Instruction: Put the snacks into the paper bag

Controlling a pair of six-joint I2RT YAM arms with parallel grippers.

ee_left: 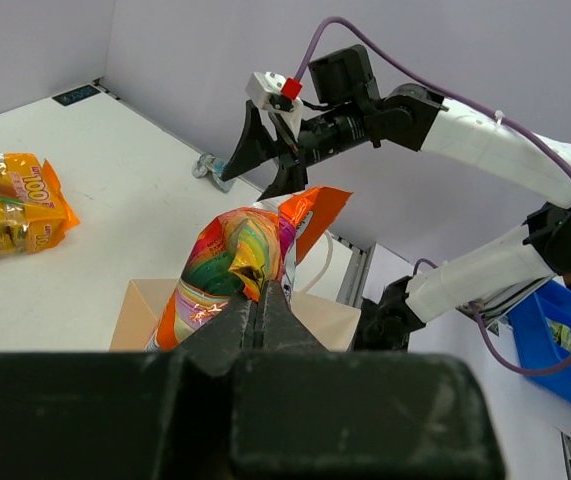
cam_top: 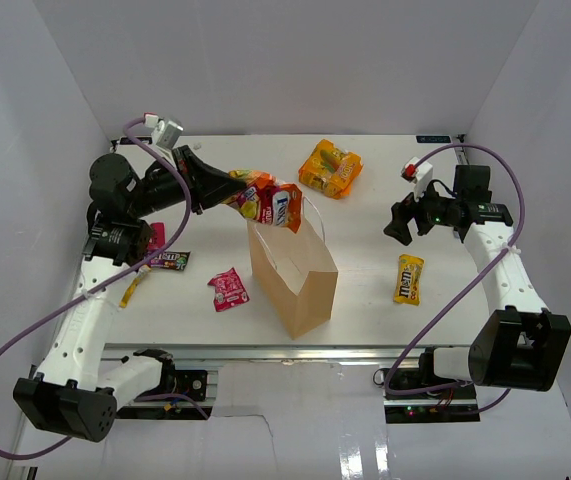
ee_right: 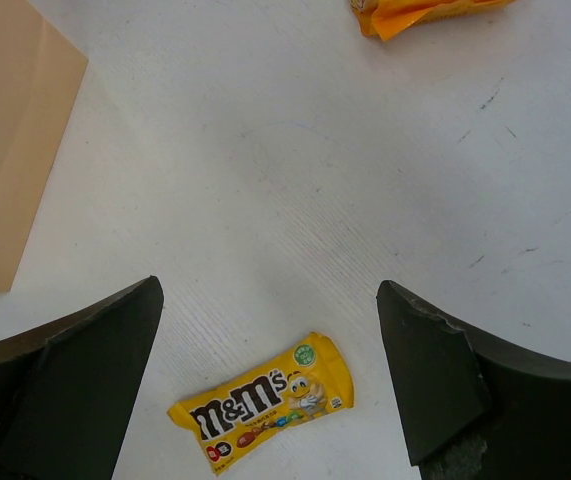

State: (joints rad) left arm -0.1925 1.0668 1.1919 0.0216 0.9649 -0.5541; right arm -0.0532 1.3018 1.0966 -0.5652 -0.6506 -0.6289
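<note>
My left gripper [cam_top: 233, 190] is shut on the orange-red-yellow candy bag [cam_top: 268, 203] and holds it above the open top of the tan paper bag [cam_top: 295, 275]. In the left wrist view the candy bag [ee_left: 235, 255] hangs from my pinched fingertips [ee_left: 261, 292] over the paper bag's rim [ee_left: 135, 310]. My right gripper [cam_top: 401, 222] is open and empty, hovering above the table. The yellow M&M's pack [ee_right: 265, 400] lies flat on the table below that gripper, and shows in the top view [cam_top: 409, 278]. The large orange bag [cam_top: 330, 167] lies at the back.
A small pink-red pack [cam_top: 229, 289] lies left of the paper bag. A dark purple-black pack [cam_top: 168, 261], a pink packet [cam_top: 157, 235] and a thin yellow packet [cam_top: 134, 289] lie near the left arm. White walls enclose the table on three sides.
</note>
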